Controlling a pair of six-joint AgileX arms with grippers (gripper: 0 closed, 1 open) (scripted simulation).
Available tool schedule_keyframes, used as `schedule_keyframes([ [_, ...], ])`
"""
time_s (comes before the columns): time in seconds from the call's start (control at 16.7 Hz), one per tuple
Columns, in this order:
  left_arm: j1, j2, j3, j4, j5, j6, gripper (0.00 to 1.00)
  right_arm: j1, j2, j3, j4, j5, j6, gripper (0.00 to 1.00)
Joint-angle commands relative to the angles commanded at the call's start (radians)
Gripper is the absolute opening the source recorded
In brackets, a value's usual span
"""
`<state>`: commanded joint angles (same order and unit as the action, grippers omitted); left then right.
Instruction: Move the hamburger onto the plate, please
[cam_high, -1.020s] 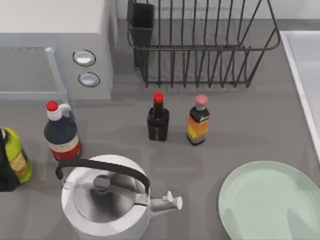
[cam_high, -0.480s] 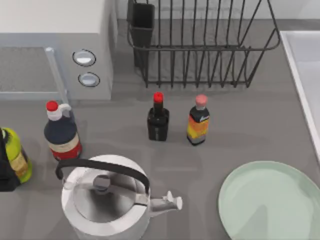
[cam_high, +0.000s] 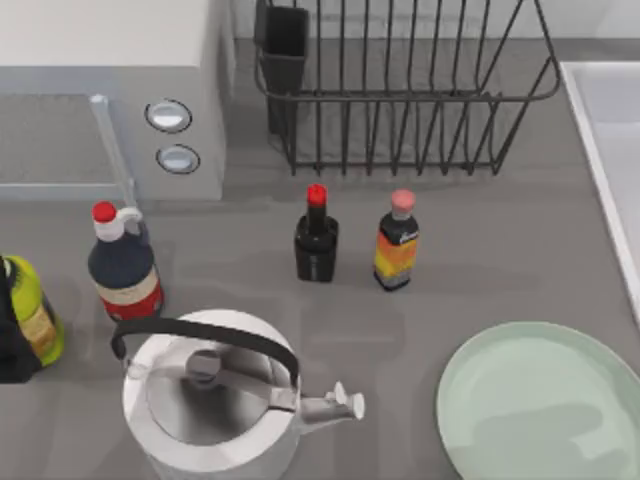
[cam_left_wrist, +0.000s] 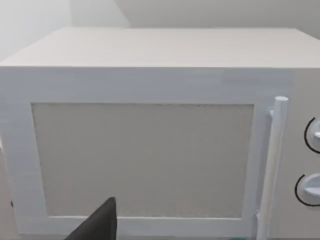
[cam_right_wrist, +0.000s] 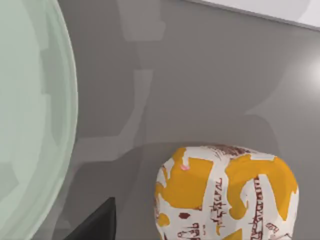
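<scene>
Jaws I can't read on either arm, but my right wrist looks down on the wrapped hamburger (cam_right_wrist: 227, 192) sitting on the counter beside the plate (cam_right_wrist: 30, 125), and a skewed descent could shove it away.

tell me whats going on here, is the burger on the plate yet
Not yet. The mint-green plate is bare, at the table's front right. The right wrist view shows the wrapped hamburger sitting on the grey table beside the plate's rim, not on it. Nothing is gripping the hamburger. The left wrist view faces the microwave.
</scene>
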<state>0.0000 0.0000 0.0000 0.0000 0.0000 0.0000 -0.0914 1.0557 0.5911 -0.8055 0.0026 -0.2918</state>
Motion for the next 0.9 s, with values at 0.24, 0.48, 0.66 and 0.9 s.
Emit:
schedule_keyframes([
  [0.24,0.000,0.000,0.000,0.000,0.000,0.000,1.00,-0.017,0.203,0.110,-0.154,0.000,-0.054,1.00],
  [0.48,0.000,0.000,0.000,0.000,0.000,0.000,1.00,-0.021,0.247,0.136,-0.187,0.001,-0.067,1.00],
  [0.66,0.000,0.000,0.000,0.000,0.000,0.000,1.00,-0.017,0.243,0.133,-0.184,0.001,-0.066,1.00],
  [0.9,0.000,0.000,0.000,0.000,0.000,0.000,1.00,-0.018,0.282,0.092,-0.112,0.000,-0.063,1.00],
])
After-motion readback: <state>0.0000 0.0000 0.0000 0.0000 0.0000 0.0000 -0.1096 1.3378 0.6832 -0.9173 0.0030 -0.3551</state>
